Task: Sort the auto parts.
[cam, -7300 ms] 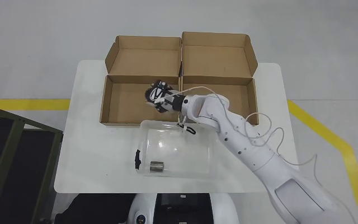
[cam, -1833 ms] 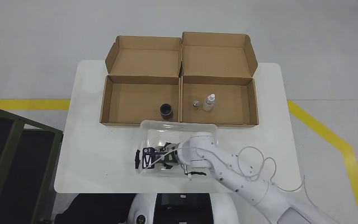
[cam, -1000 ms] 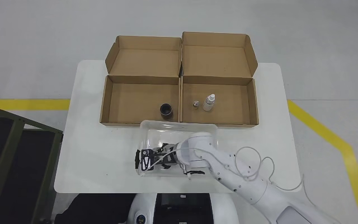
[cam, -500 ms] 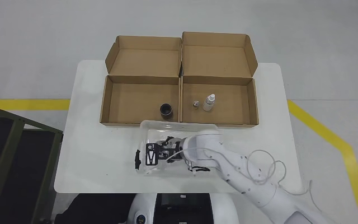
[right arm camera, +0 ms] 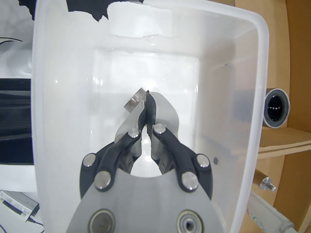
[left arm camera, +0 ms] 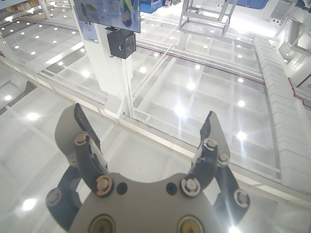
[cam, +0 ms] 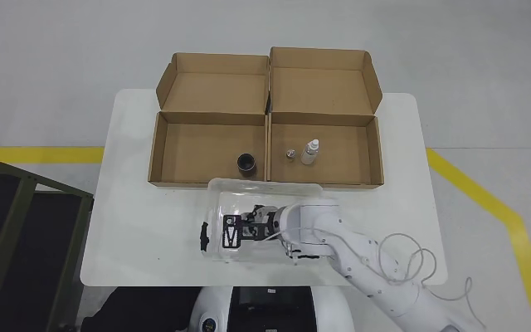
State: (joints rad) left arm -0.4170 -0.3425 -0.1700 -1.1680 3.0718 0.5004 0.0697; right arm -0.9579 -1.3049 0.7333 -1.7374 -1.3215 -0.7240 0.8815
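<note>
A white table holds three containers: two open cardboard boxes side by side at the far side, lids folded back, and a clear plastic bin just in front of them, nearer the robot. The left box has a single black cylindrical bearing lying near the wall it shares with its neighbour. The right box holds a small white bottle and, just beside it, a small metal fitting, both towards the shared wall. The right arm reaches across into the bin, and the right gripper hangs inside it, fingers pressed together pad to pad. A small silver metal piece sits right at their tips, against one finger; it is not nipped between them but only lies behind them. The left gripper points up at the ceiling with its fingers spread well apart and nothing between them. A torn strip of black tape is stuck over the bin's rim at its left end.
</note>
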